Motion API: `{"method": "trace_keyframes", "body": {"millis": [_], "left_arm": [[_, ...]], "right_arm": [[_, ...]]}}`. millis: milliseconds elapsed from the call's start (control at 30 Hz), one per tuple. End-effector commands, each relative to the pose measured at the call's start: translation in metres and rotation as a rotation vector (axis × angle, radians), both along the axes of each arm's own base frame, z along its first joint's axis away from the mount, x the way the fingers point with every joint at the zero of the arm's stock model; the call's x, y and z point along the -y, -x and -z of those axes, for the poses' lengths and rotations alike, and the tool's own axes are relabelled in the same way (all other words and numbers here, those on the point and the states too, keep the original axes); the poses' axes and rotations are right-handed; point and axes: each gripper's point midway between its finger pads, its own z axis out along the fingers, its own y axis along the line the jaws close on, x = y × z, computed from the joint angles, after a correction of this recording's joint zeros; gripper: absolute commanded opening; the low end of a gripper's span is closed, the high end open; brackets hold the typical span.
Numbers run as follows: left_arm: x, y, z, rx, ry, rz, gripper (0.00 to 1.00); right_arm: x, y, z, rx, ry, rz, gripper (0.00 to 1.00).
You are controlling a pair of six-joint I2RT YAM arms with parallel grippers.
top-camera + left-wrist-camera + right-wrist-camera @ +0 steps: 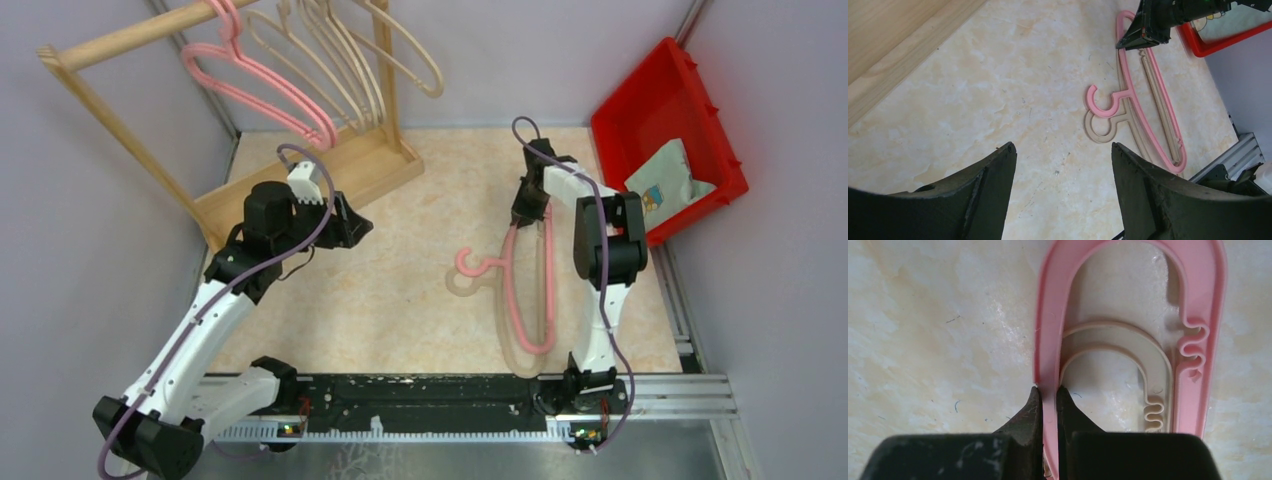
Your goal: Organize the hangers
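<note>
A pink hanger (pixel 548 290) lies on the table on top of a beige hanger (pixel 512 355), hooks pointing left. My right gripper (pixel 527 212) is shut on the pink hanger's far arm; in the right wrist view the fingertips (pixel 1034 405) pinch the pink bar (pixel 1048 315), with the beige hanger (pixel 1153 355) flat beneath. My left gripper (pixel 355 225) is open and empty, above the table near the rack base; in its view (pixel 1063 150) both the pink hanger (pixel 1148 115) and the beige hanger (pixel 1098 131) lie ahead. Two pink hangers (pixel 255 85) and several beige hangers (pixel 340 60) hang on the rack.
The light wooden rack (pixel 120 40) stands at the back left, its base (pixel 350 170) on the table. A red bin (pixel 650 90) holding a packet (pixel 665 180) sits at the back right. A metal rail runs along the near edge.
</note>
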Motion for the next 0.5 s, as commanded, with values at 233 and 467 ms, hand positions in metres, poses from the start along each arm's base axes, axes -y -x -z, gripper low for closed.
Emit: {"method": "trace_keyframes", "body": {"millis": [233, 467], "left_arm": [[0.038, 0.02, 0.001, 0.041, 0.087, 0.213, 0.76], [0.055, 0.02, 0.011, 0.058, 0.128, 0.262, 0.77]], "right_arm": [[-0.042, -0.008, -0.111, 0.159, -0.399, 0.044, 0.0], [-0.061, -0.023, -0.186, 0.264, -0.738, 0.084, 0.0]]}}
